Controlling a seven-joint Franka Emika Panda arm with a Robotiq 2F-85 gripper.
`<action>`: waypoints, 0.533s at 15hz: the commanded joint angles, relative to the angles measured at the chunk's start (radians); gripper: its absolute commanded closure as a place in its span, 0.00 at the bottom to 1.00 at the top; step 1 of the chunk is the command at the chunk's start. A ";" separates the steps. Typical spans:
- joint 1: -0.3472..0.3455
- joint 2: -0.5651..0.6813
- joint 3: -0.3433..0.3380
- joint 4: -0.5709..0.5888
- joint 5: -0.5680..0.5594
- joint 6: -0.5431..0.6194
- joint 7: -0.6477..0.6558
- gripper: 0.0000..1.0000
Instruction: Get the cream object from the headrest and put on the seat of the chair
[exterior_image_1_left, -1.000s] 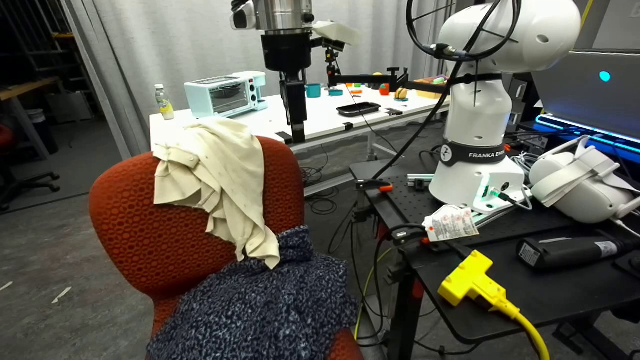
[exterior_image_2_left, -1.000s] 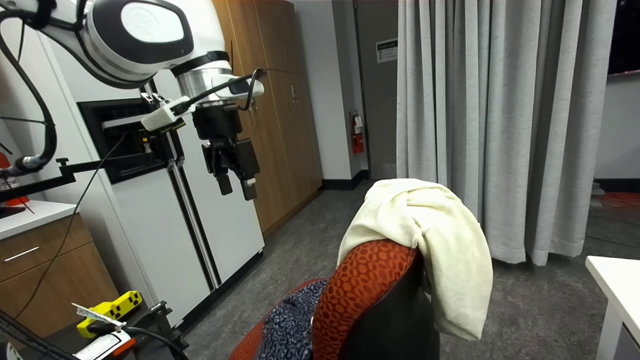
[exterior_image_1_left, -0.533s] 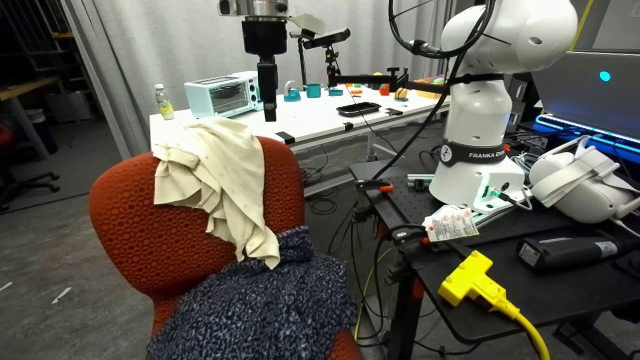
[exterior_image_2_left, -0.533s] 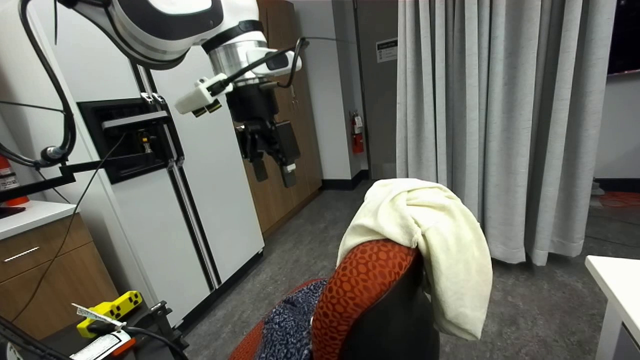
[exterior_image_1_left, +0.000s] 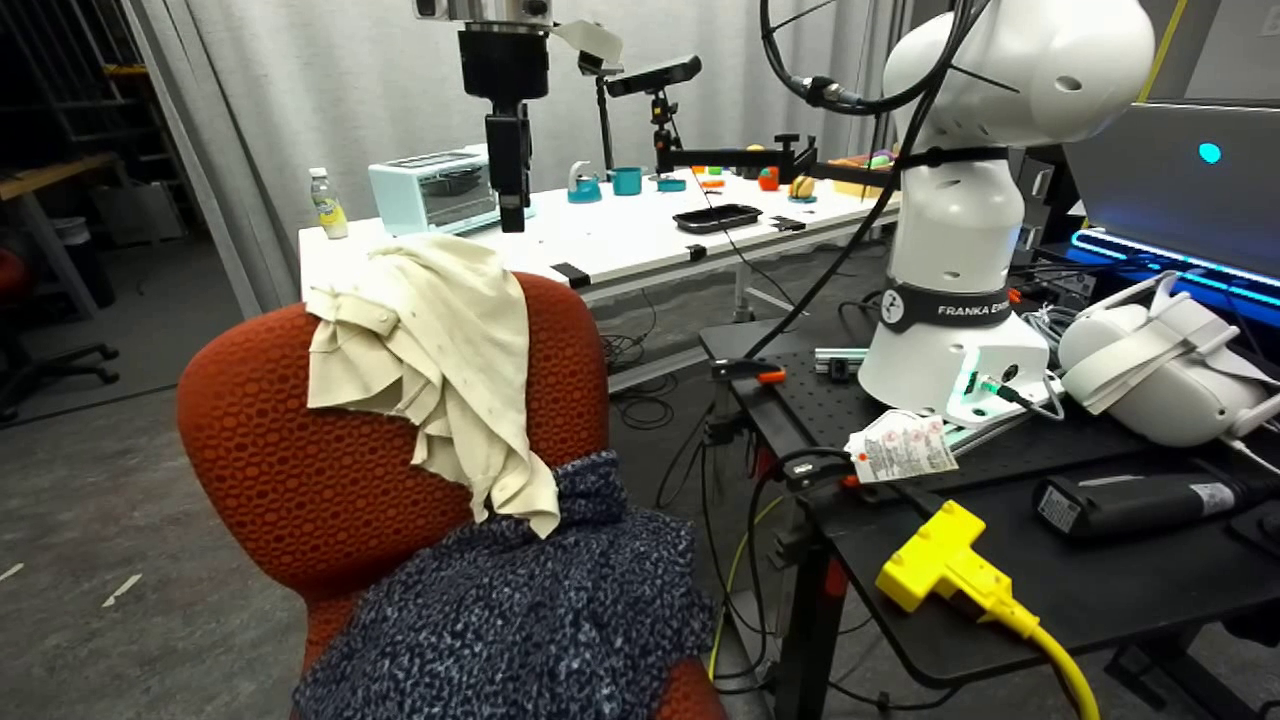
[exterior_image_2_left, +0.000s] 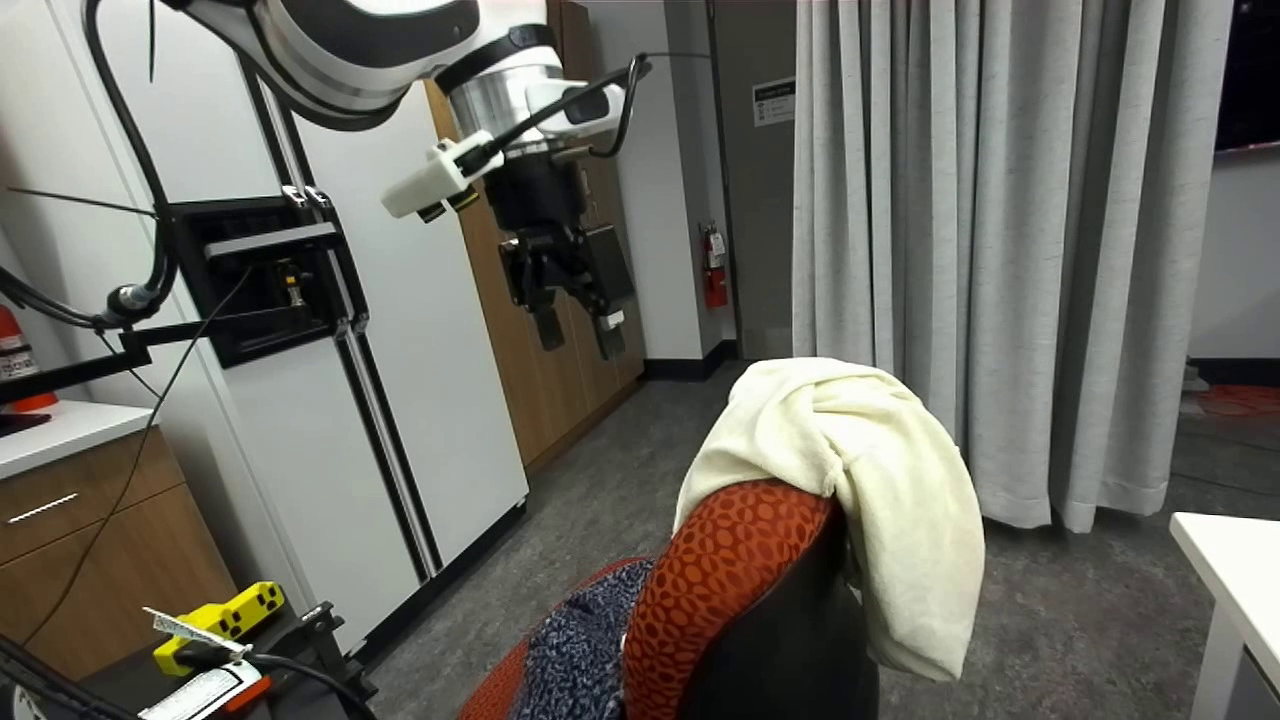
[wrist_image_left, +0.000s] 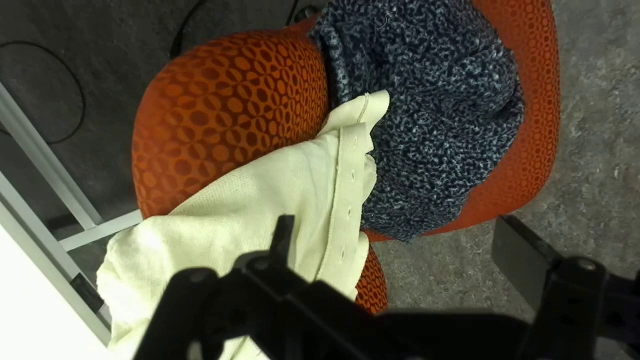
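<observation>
The cream shirt (exterior_image_1_left: 440, 340) hangs wrinkled over the headrest (exterior_image_1_left: 562, 310) of the rust-orange chair in both exterior views (exterior_image_2_left: 840, 430). Its front part hangs down toward the seat (exterior_image_1_left: 692, 692). A dark navy speckled cloth (exterior_image_1_left: 540, 620) covers most of the seat. My gripper (exterior_image_1_left: 512, 222) is open and empty, pointing down, apart from the shirt and higher than the headrest; it also shows open in an exterior view (exterior_image_2_left: 580, 342). In the wrist view my gripper (wrist_image_left: 395, 220) has one finger across the view of the shirt (wrist_image_left: 260, 200) and the other across the floor.
A white table (exterior_image_1_left: 620, 250) behind the chair holds a light-blue toaster oven (exterior_image_1_left: 440, 190), a bottle (exterior_image_1_left: 328, 205) and a black tray (exterior_image_1_left: 717, 218). A black bench (exterior_image_1_left: 980, 600) with the arm's base, a yellow power block (exterior_image_1_left: 930, 560) and cables stands beside the chair.
My open gripper has moved toward the chair back and the shirt, and sits slightly higher in the exterior views. The shirt, navy cloth and chair have not moved.
</observation>
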 joint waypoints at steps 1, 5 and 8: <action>-0.005 -0.022 0.012 -0.006 -0.001 -0.016 0.014 0.00; -0.026 0.028 0.007 0.064 -0.021 -0.018 0.052 0.00; -0.053 0.145 -0.025 0.169 -0.030 0.015 0.033 0.00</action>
